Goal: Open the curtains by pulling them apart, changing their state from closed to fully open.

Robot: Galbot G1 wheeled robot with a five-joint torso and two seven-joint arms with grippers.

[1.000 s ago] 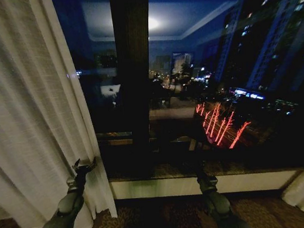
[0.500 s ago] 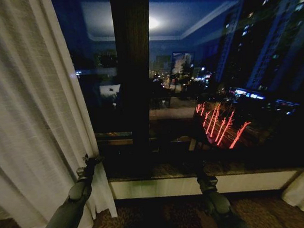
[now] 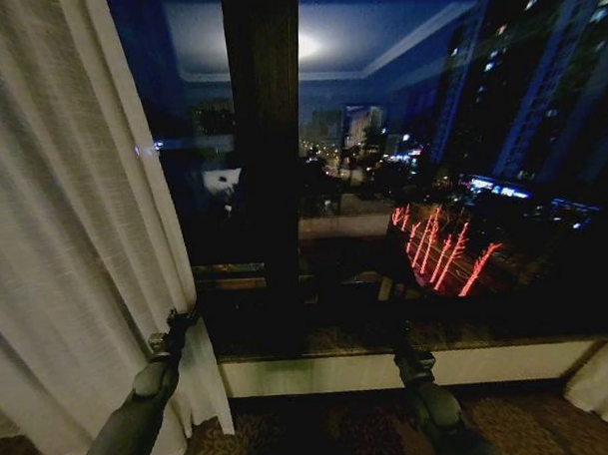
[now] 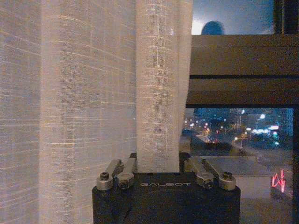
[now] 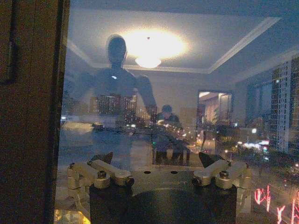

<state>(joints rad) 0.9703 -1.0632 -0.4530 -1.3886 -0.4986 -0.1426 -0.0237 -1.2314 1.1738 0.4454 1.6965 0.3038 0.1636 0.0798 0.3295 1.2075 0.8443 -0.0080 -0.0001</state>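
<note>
The left arm reaches up and forward from the lower left of the head view, slanting toward the window, with its left gripper raised at the inner edge of the left curtain. In the left wrist view the left gripper has its finger linkages folded in on either side of a fold of the curtain, and that fold runs down between them; the fingertips are hidden behind the cloth, so it appears to be pinching the fold, though the grip itself cannot be seen.

The right arm comes up from the lower middle-right of the head view and points straight at the glass, its right gripper low in front of the pale window sill and touching no cloth. In the right wrist view the right gripper stands wide, its two fingertips well apart with only the dark window pane beyond them.

Two curtain panels can be counted. The left curtain hangs bunched at the left side of the window, from the top of the view down to the floor. A small piece of the right curtain shows at the lower right corner. Between them the window is uncovered, split by one dark upright frame post.
</note>
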